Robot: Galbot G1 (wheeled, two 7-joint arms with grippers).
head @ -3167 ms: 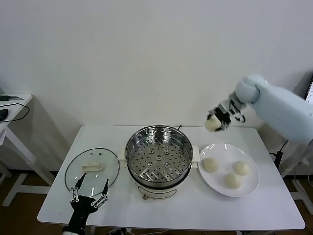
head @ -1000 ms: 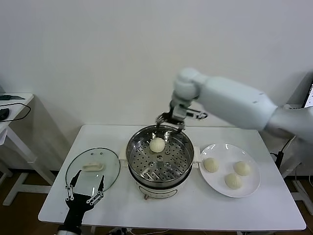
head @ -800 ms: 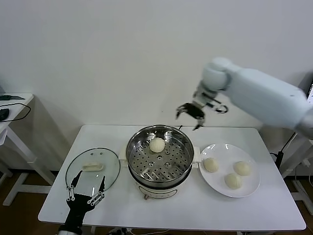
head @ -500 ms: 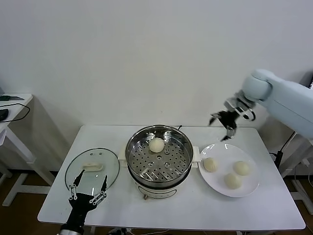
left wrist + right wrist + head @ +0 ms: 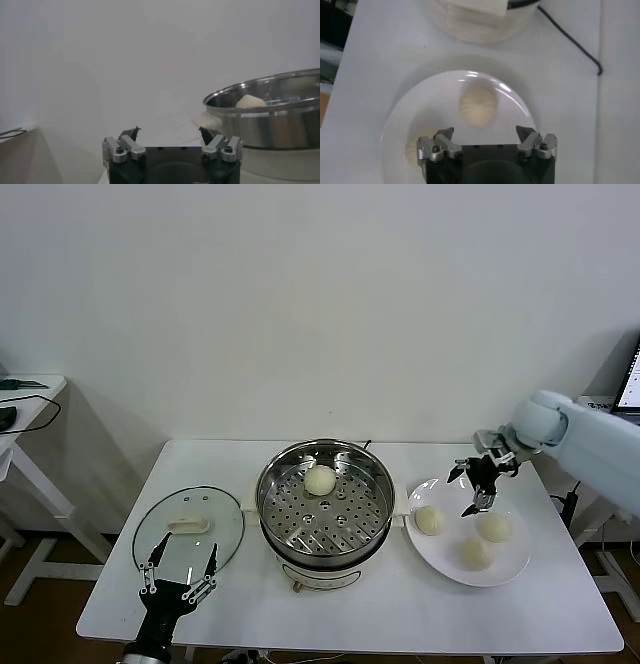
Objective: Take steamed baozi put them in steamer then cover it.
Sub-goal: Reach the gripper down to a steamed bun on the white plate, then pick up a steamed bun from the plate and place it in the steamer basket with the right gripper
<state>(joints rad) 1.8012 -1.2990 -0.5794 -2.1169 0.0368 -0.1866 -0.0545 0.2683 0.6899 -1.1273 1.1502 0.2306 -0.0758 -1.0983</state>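
White rectangular worktop (image 5: 520, 614).
Round shiny stainless-steel steamer (image 5: 325, 502) on white base, centre: one cream-white pleated baozi (image 5: 320, 479) on its perforated tray, far side.
Flat white round plate (image 5: 510, 562), right of steamer: three baozi (image 5: 430, 520).
Right tool (image 5: 478, 486): spread wide, empty, above plate.
Left tool (image 5: 180, 576): wide, empty, at near edge of round clear glass lid (image 5: 188, 527).

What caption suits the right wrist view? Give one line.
Open right gripper above a baozi on the white plate.
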